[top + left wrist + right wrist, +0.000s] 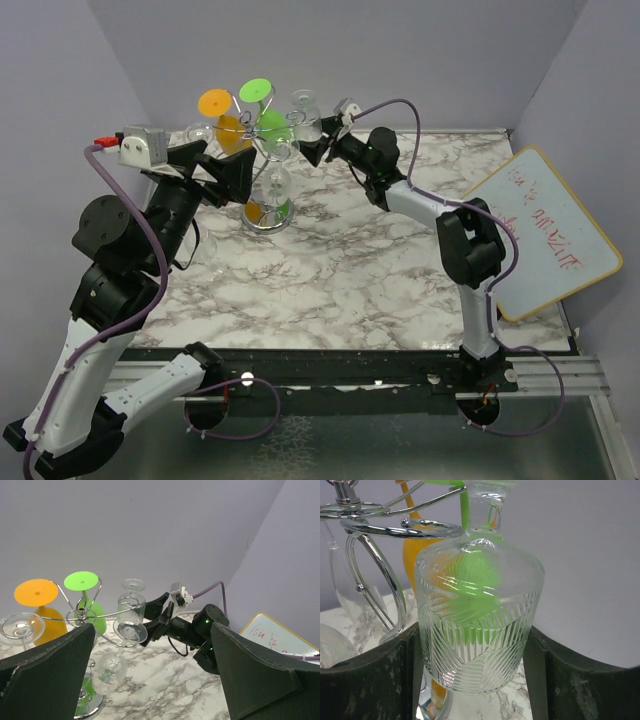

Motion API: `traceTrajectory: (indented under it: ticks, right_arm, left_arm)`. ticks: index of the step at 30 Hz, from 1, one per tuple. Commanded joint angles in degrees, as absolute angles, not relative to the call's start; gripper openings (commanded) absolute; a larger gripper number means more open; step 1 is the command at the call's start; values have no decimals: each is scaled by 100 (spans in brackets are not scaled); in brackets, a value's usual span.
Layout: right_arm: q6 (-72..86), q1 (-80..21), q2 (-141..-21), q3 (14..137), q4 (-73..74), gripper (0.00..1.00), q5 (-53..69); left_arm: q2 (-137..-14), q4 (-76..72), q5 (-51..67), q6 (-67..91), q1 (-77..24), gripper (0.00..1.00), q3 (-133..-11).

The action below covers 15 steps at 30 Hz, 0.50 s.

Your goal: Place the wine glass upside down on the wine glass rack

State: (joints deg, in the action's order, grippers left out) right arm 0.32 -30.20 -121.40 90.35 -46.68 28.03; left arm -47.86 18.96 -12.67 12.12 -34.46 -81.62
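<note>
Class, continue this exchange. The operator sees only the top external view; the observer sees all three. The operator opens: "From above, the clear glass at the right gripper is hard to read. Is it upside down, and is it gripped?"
Observer: Yes. In the right wrist view the wine glass is rim down and stem up, with its ribbed bowl between the right gripper fingers, which sit against both sides.
Operator: Is the stem hooked on yet?
Observer: A chrome loop of the wine glass rack ends right beside the stem. I cannot tell whether the stem is hooked in.
</note>
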Motion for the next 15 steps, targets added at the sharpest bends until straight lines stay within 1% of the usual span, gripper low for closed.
traceTrajectory:
  ticks: [1,5,11,15]
  right_arm:
    - [53,-3076,-12276,9316,-5070,3,3290]
    - [-109,-3102,-12321,9376,-4989,3,3479]
    - [-319,-3144,-12349,9426,-4823,3,3604]
    - [-476,-3147,-12362,9479,-4692,3,3910]
  left_arm:
    - [-4786,1866,-1071,1315,-3420,99,-8135]
    - [-4790,1728,-880,1426,-3420,99,-8084]
    - [-4857,1696,-835,1458,-3421,99,-8068]
    - [-4838,1692,-850,1468,-3419,99,-8029]
